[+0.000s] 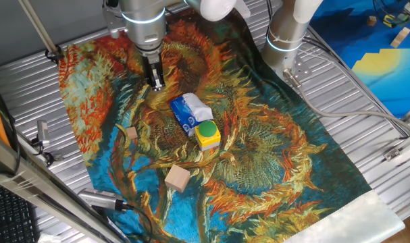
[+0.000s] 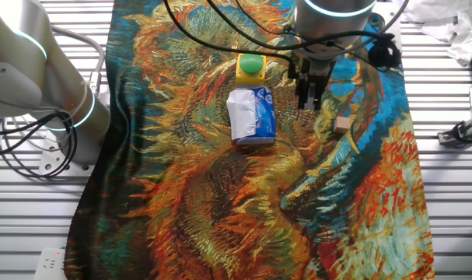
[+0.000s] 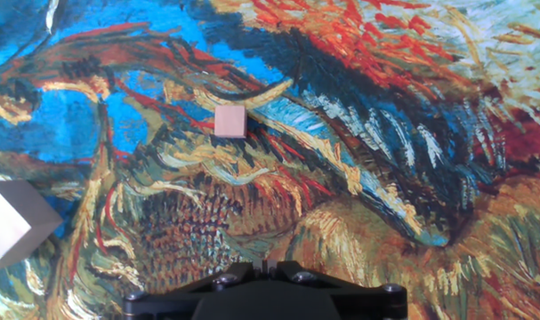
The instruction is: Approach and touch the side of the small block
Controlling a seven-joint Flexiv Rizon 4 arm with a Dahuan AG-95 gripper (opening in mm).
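The small block [image 1: 132,132] is a tiny light-brown cube lying on the sunflower-patterned cloth [image 1: 272,155], to the left of the middle. It also shows in the other fixed view [image 2: 342,123] and in the hand view [image 3: 230,121]. My gripper [image 1: 156,84] hangs above the cloth, behind and to the right of the block and clearly apart from it. Its fingers are together and hold nothing. In the other fixed view the gripper [image 2: 309,101] is just left of the block. In the hand view only the gripper's dark base [image 3: 265,264] shows at the bottom edge, with the block ahead.
A larger tan wooden block [image 1: 177,178] lies near the front of the cloth, and shows at the hand view's left edge [image 3: 7,227]. A blue-and-white tissue pack [image 1: 190,111] and a yellow box with a green round top [image 1: 207,133] lie mid-cloth. A second arm's base [image 1: 286,34] stands at the back.
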